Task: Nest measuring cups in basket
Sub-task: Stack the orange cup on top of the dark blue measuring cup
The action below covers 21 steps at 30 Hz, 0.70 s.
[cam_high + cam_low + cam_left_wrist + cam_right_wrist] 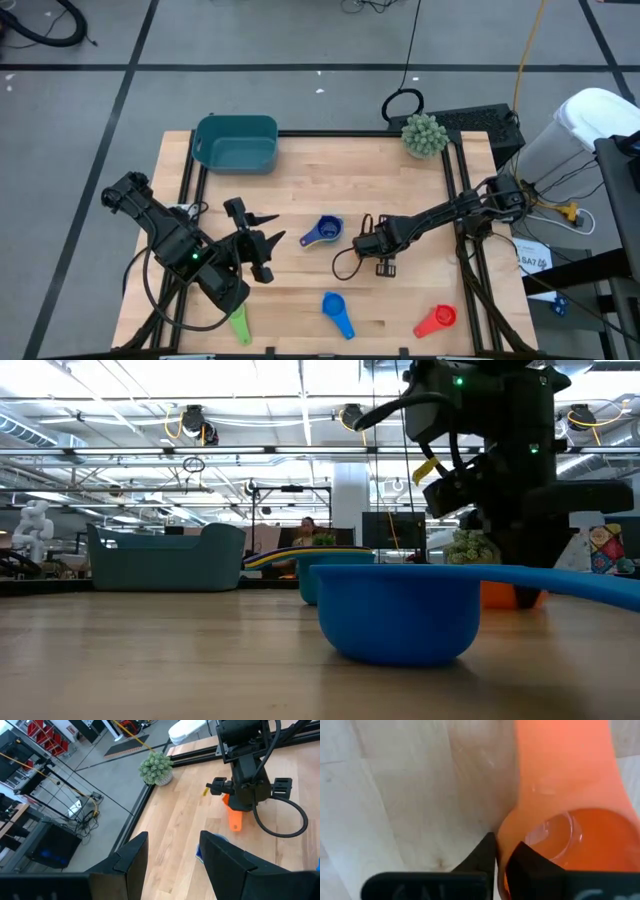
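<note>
One orange measuring cup [560, 815] sits pinched by its rim in the clenched right gripper [383, 243] at table centre. The teal basket [237, 143] lies toward ten o'clock from it. The left gripper [262, 243] hovers half-open, empty, nearer the basket.

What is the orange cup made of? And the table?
Orange cup: probably plastic, since it looks smooth, a bit shiny and slightly see-through at the bowl. Table: looks like pale wood, with plank lines and grain showing, and a matte finish.
</note>
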Each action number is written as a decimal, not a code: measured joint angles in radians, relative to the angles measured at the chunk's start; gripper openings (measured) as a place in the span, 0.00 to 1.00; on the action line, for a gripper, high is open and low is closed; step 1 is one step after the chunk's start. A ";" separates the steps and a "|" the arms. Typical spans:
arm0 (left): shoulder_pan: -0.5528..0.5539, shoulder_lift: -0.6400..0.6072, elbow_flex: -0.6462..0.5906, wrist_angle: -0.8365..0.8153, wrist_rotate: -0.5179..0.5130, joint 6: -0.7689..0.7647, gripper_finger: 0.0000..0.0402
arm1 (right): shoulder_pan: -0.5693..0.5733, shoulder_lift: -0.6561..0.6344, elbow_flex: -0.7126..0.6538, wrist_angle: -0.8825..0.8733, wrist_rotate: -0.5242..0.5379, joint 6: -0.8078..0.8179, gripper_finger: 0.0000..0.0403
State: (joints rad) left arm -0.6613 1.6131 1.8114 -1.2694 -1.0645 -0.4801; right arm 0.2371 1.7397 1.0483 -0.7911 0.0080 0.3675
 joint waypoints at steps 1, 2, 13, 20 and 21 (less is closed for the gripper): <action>0.000 0.000 0.000 0.000 0.000 0.000 0.45 | 0.000 0.000 0.008 -0.009 -0.001 -0.002 0.01; 0.000 0.000 0.000 0.000 0.000 0.000 0.45 | 0.000 -0.003 0.018 -0.021 -0.003 -0.004 0.01; 0.000 0.000 0.000 0.000 -0.007 0.006 0.45 | 0.029 -0.139 0.269 -0.066 0.171 -0.107 0.00; 0.010 0.000 0.000 0.020 -0.010 0.018 0.45 | 0.022 -0.041 0.433 0.049 0.174 -0.306 0.00; 0.012 0.000 0.000 0.030 -0.009 0.028 0.45 | 0.016 -0.017 0.446 0.049 0.170 -0.327 0.00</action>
State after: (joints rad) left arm -0.6493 1.6131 1.8114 -1.2395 -1.0739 -0.4516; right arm 0.2534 1.7226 1.4938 -0.7422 0.1779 0.0403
